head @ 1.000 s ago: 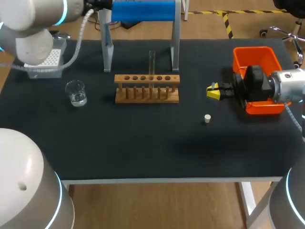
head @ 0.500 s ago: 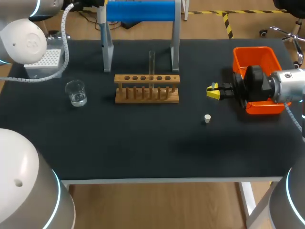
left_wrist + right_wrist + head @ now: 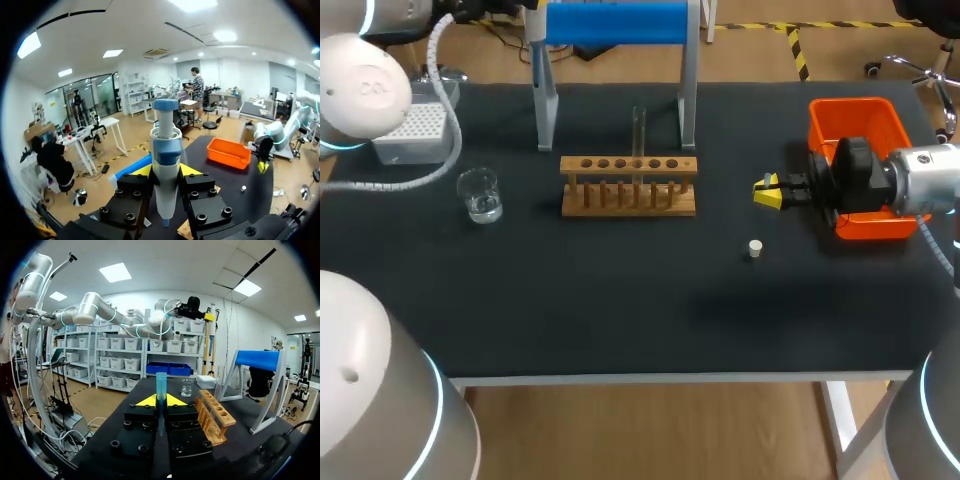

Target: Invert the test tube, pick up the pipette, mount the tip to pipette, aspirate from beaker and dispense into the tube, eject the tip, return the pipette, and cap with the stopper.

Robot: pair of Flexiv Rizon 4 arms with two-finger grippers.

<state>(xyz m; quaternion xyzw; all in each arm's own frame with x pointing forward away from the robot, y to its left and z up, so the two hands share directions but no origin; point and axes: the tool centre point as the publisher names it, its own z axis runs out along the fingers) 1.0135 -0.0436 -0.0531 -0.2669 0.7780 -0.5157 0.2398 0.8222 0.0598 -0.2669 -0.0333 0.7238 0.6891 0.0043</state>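
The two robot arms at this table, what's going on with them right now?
The left claw is shut on a blue and white pipette, up by the blue stand at the far side of the table. The right claw hangs over the table between the wooden rack and the orange bin. A test tube stands upright in the rack, the white stopper lies loose near the right claw, and the beaker sits near the tip box.

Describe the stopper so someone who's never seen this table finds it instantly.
Find the orange bin at the right, with the right gripper beside it. Just nearer the front edge lies the stopper, a tiny white plug alone on the black tabletop.
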